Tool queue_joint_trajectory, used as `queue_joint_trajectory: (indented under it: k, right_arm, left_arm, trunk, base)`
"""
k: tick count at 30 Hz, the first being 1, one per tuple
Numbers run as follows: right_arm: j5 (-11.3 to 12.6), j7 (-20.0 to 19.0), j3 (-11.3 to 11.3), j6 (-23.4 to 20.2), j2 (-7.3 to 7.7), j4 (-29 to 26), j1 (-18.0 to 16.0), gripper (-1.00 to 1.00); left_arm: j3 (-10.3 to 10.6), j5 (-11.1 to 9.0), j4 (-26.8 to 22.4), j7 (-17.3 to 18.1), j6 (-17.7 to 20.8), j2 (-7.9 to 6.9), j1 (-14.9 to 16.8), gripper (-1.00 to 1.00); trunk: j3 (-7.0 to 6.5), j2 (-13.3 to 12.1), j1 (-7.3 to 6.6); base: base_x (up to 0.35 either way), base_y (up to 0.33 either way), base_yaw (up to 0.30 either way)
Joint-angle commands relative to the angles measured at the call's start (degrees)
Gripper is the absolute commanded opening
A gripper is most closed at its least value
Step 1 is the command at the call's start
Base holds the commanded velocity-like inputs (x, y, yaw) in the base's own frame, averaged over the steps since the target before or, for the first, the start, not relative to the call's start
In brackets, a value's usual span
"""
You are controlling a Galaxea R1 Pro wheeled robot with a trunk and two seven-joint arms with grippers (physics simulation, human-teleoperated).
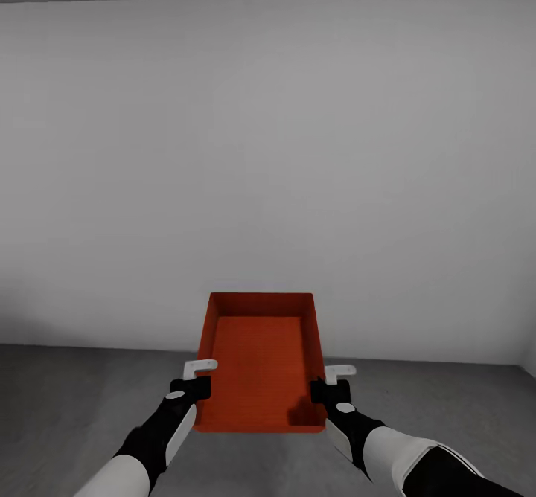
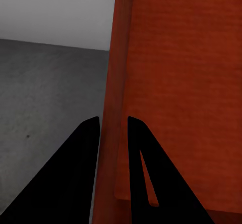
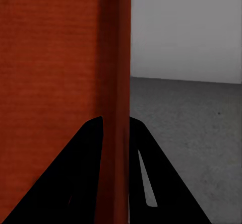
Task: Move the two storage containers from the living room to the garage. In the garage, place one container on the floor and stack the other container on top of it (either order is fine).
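Note:
An orange-red storage container [image 1: 260, 363], an open-topped tray, hangs level in front of me above the dark grey floor [image 1: 74, 400] of the garage. My left gripper [image 1: 199, 382] is shut on its left wall and my right gripper [image 1: 324, 387] is shut on its right wall. In the left wrist view the thin orange wall [image 2: 115, 123] runs between the two black fingers [image 2: 80, 153]. The right wrist view has the opposite wall [image 3: 117, 123] pinched between the dark fingers [image 3: 83, 153]. The tray holds nothing.
A plain white wall [image 1: 268, 147] stands close ahead and meets the concrete floor just behind the tray. Bare grey floor [image 3: 191, 123] stretches to both sides of the tray and under it.

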State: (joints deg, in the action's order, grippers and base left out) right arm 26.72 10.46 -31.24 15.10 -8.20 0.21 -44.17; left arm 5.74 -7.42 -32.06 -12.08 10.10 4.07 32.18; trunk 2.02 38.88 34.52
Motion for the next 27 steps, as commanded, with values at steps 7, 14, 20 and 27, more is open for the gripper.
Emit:
queue_joint_trajectory:
  k: [7, 14, 20, 27]
  right_arm:
    - [1.4, 0.3, -0.1, 0.5, 0.12, 0.1, 0.0, -1.0]
    - [1.3, 0.3, -0.1, 0.4, 0.19, 0.1, 0.0, -1.0]
    - [1.3, 0.3, -0.1, 0.4, 0.15, 0.1, 0.0, -1.0]
    - [1.4, 0.3, -0.1, 0.4, 0.12, 0.1, 0.0, -1.0]
  left_arm:
    - [-0.9, 0.6, -0.3, -2.3, 0.4, -0.11, 0.1, -1.0]
    - [-0.9, 0.6, -0.3, -2.3, 0.4, -0.11, 0.1, -1.0]
    - [-0.9, 0.6, -0.3, -2.3, 0.4, -0.11, 0.1, -1.0]
    - [-0.9, 0.6, -0.3, -2.3, 0.4, -0.11, 0.1, -1.0]
  trunk:
    - [0.1, 0.1, 0.05]
    - [0.1, 0.1, 0.05]
    - [0.1, 0.1, 0.05]
    - [0.29, 0.1, 0.05]
  base:
    - [0.303, 0.16, 0.006]
    - [0.292, 0.114, 0.0]
    - [0.116, 0.016, 0.0]
    - [0.011, 0.001, 0.0]
